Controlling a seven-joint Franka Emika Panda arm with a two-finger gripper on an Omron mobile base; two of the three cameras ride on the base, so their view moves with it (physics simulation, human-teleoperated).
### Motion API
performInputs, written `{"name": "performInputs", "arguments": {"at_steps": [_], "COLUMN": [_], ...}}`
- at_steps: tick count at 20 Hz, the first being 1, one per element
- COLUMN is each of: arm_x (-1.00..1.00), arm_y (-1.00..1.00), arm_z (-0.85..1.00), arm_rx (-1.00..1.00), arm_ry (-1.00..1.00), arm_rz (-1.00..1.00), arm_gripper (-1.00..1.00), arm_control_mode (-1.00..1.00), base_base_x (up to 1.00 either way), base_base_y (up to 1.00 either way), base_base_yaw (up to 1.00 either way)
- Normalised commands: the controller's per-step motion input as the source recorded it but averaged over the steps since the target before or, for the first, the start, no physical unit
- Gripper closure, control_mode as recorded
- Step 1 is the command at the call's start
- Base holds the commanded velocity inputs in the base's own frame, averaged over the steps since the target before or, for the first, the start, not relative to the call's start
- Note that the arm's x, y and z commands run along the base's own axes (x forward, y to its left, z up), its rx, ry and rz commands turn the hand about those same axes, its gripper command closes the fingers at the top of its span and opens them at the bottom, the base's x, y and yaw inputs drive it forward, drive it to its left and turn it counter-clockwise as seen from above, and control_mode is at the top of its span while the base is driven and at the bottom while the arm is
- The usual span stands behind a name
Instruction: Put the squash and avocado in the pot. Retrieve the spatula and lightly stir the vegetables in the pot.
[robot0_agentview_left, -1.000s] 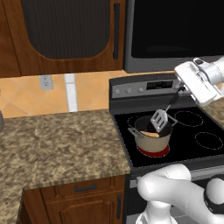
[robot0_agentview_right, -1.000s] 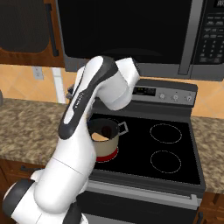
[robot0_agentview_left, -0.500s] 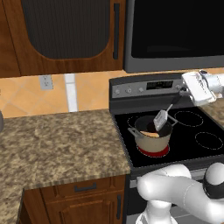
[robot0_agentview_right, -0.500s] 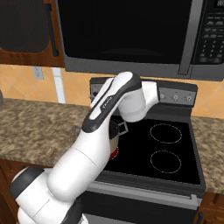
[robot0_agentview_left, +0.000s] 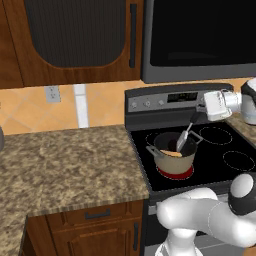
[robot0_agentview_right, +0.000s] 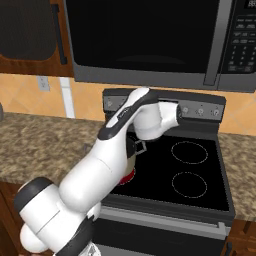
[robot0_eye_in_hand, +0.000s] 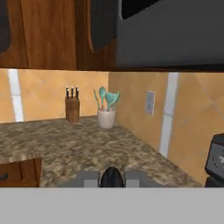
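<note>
A simulated kitchen with dark wood cabinets (robot0_agentview_left: 75, 35) above a speckled brown granite counter (robot0_agentview_left: 65, 165), and a black microwave (robot0_agentview_right: 150, 40) mounted over a black glass-top stove (robot0_agentview_left: 200, 150). The robot's white arm (robot0_agentview_right: 105, 160) rises from the lower edge of both base views and reaches across toward the stove's back panel.

On the stove's front left burner, which glows red, stands the pot (robot0_agentview_left: 175, 159), cream-beige with a grey rim and two grey loop handles. In the right base view the arm covers nearly all of the pot, leaving one handle visible beside it.

The gripper (robot0_agentview_left: 200, 111) hangs above and to the right of the pot, near the stove's control panel, its jaws clamped on the upper end of the spatula's black handle. The spatula (robot0_agentview_left: 184, 137) slants down and to the left, its flat grey head lowered inside the pot's rim.

Inside the pot a small pale orange-tan shape, the squash (robot0_agentview_left: 171, 153), lies just beside the spatula head. The avocado cannot be made out in the pot's dark interior.

The hand view looks across the counter to a corner holding a knife block (robot0_eye_in_hand: 72, 105) and a white crock of teal utensils (robot0_eye_in_hand: 106, 113)
</note>
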Motion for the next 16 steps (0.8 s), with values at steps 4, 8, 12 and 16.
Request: {"name": "performInputs", "arguments": {"at_steps": [4, 8, 12, 16], "arm_x": [0.14, 0.02, 0.0, 0.0], "arm_y": [0.09, 0.23, 0.57, 0.39], "arm_z": [-0.14, 0.0, -0.12, -0.05], "arm_rx": [0.0, 0.0, -0.05, -0.03], "arm_ry": [0.1, 0.07, 0.05, 0.03], "arm_rz": [-0.26, -0.4, -0.52, -0.55], "arm_gripper": [1.0, 1.0, 1.0, 1.0], "arm_control_mode": [-1.0, -1.0, -1.0, -1.0], "base_base_x": [0.0, 0.0, 0.0, 0.0], "base_base_y": [0.0, 0.0, 0.0, 0.0], "base_base_yaw": [0.0, 0.0, 0.0, 0.0]}}
